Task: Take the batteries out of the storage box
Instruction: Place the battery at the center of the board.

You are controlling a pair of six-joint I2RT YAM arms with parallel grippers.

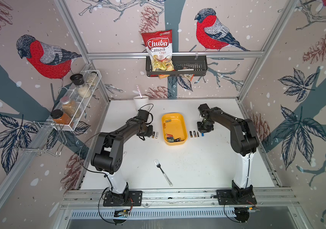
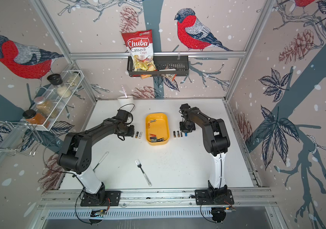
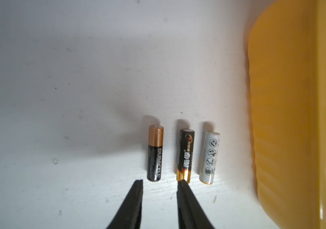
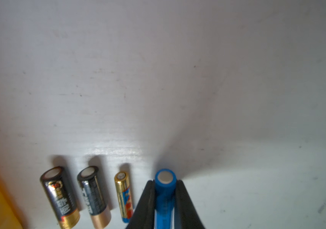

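The blue battery (image 4: pixel 165 190) is pinched between my right jaws, low over the counter (image 4: pixel 237 99). It is at the outer end of a row of three batteries (image 1: pixel 194 134) that lie just beside the storage box (image 1: pixel 184 126). I cannot tell if it touches the counter already. Inside the box a heap of batteries (image 1: pixel 173 138) lies at the near end and two single ones at the far end, so I judge the task is not yet half done.

My left jaws are spread a little and hold nothing. They stand just before the Duracell battery (image 3: pixel 155 156), which is the first of another row of three on the other side of the box.

The step in hand, I think, is to lay down the blue one. The next move asks me to open only a little, because the slim gold-and-blue battery (image 4: pixel 123 198) is just beside my jaw and may roll. Outward from the blue battery the counter is bare, so there is room to draw away. The fork (image 1: pixel 163 172) lies well apart, toward the near edge.
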